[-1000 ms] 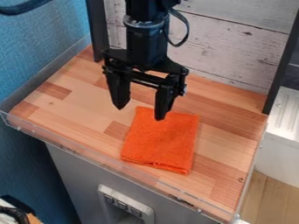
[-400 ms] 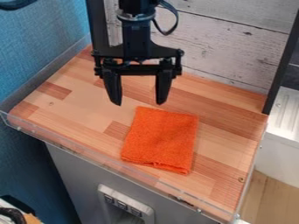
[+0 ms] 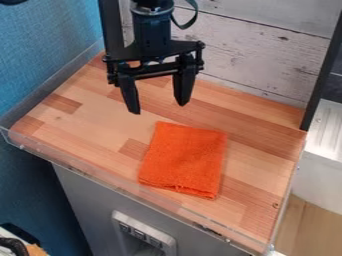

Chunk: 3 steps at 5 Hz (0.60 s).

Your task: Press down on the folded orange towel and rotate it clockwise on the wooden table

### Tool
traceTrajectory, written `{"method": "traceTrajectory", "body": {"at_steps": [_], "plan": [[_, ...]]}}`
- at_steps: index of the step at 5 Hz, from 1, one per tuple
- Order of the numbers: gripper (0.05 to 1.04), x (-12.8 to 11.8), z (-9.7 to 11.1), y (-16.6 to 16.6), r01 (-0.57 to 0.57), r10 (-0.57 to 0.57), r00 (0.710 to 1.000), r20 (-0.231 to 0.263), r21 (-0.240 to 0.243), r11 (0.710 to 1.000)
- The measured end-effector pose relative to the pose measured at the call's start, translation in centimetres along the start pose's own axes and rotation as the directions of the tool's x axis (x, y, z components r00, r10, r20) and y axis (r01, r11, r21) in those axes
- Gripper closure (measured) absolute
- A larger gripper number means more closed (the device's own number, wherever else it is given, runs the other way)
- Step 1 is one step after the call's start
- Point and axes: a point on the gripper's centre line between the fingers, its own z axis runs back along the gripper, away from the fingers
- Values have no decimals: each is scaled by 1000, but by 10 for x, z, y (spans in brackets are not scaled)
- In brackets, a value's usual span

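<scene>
At the left of the view is a textured blue wall, with a dark cable crossing its top corner. Next comes a black upright post behind the wood-patterned surface, which has a clear, see-through rim along its front edge. Below that rim, the grey front carries a pale panel with switches.

The black claw hangs over the rear part of the surface, left of centre, pointing down. It is released — its two fingers stand well apart, with nothing held between them. The folded orange cloth lies flat near the middle of the surface, below and slightly right of the claw in the view, apart from it.

Behind stands a whitish plank backboard, ending at a second black post on the right. Past that sits a white ridged tray — with pale wooden flooring lower down.
</scene>
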Motion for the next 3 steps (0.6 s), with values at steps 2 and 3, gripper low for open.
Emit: {"method": "traceTrajectory", "body": {"at_steps": [2, 3], "plan": [[85, 5, 7, -5, -152, 152, 988, 5, 10, 988], [85, 4, 4, -7, -192, 192, 981, -2, 28, 981]]}}
